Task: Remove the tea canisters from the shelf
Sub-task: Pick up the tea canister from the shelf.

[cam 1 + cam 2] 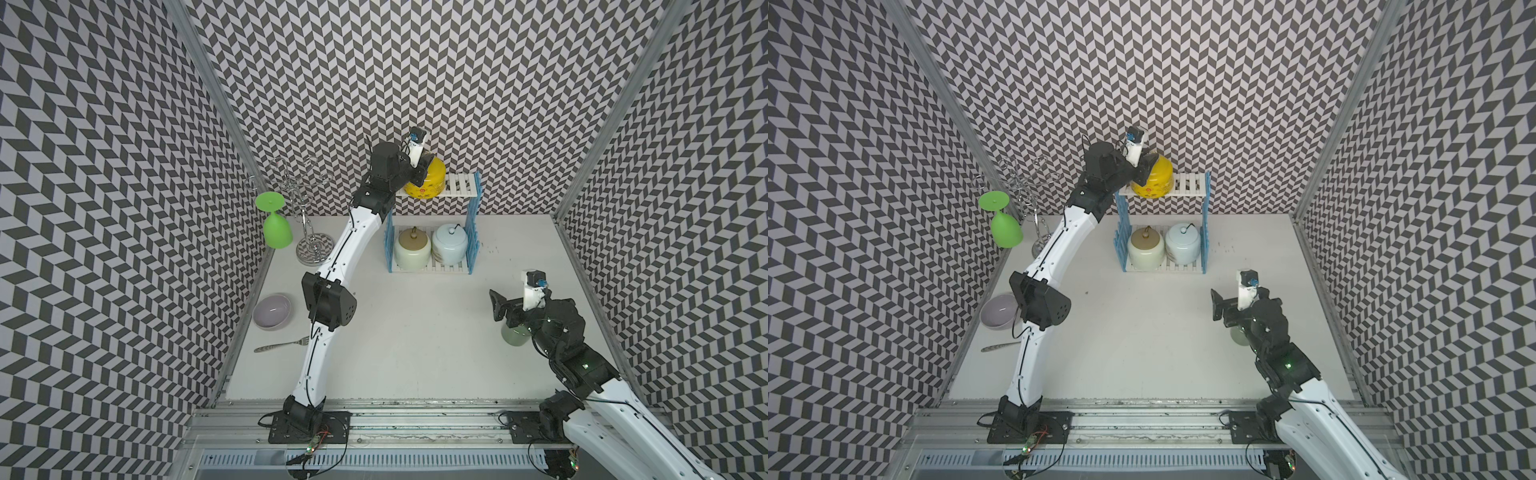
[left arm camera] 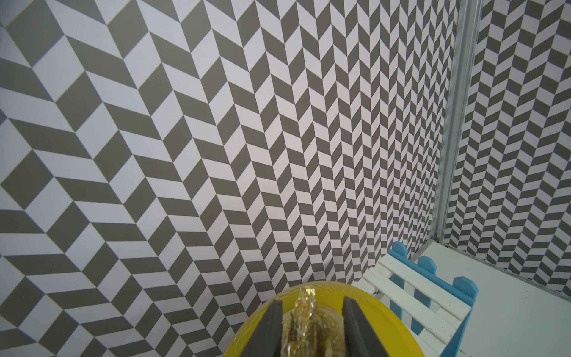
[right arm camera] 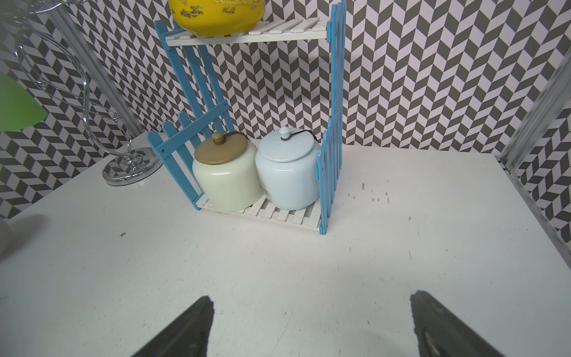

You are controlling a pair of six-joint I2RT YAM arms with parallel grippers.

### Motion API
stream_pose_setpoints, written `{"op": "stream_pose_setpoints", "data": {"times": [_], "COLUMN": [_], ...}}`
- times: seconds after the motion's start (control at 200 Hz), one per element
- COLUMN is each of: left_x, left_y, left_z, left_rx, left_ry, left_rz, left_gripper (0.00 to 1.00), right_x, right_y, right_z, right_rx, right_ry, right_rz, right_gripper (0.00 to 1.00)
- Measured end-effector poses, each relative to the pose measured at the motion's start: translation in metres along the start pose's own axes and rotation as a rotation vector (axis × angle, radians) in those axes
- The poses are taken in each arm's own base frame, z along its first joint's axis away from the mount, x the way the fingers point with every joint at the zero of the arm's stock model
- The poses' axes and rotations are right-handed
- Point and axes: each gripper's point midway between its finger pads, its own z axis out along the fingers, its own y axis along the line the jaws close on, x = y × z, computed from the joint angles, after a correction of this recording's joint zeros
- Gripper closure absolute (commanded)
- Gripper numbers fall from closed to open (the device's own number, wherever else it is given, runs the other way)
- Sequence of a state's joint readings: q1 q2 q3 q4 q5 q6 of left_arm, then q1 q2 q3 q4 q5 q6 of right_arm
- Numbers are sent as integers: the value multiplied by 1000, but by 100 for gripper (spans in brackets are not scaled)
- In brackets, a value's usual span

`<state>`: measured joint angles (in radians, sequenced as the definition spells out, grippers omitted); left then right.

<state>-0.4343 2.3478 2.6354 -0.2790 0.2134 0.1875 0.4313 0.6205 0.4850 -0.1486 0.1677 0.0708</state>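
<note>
the shelf (image 1: 459,185) stands at the back of the worktop (image 1: 415,340), against the patterned wall. on its upper board sits the yellow canister (image 1: 432,185), at the end nearer the left arm; its lid is on, so its contents cannot be seen. the lower board holds two more, side by side and touching or nearly so: the cream canister (image 3: 227,182) with its brown lid, and the pale blue canister (image 3: 289,176) with its white knob, which is hard against the blue fence panel. both are closed. the sage green canister (image 1: 513,337) is off the shelf, upright on the worktop and largely hidden under the right arm.

the left hand (image 2: 312,301) is on top of the yellow canister. in the left wrist view its two fingers (image 2: 275,327) stand a little apart, one on each side of the gold knob (image 2: 304,315). they are very close to it, but i cannot tell whether they actually pinch it.

the right hand (image 3: 312,296) hangs above the bare worktop with its fingers spread wide and nothing between them. it faces the shelf from well away, and the sage green canister sits just behind it.

off to the left, a green goblet (image 1: 276,230) hangs upside down on a chrome stand (image 1: 315,249). a grey-lilac bowl (image 1: 273,311) sits open side up, with a fork (image 1: 282,345) near it.
</note>
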Motion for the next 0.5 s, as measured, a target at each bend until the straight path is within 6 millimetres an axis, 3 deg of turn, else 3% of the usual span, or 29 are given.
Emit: {"op": "stream_pose_setpoints", "data": {"times": [0.12,0.496], "left_x": [-3,-8], "left_y": [0,-4], "left_z": [0,0], "left_rx": [-3,11], "left_ry": [-10,-29], "left_rz": [6,53], "left_gripper": [100,100], "right_x": [0,0], "right_y": [0,0], "right_z": [0,0], "right_rx": [0,0], "right_ry": [0,0], "right_rz": [0,0], "right_gripper": [0,1]}}
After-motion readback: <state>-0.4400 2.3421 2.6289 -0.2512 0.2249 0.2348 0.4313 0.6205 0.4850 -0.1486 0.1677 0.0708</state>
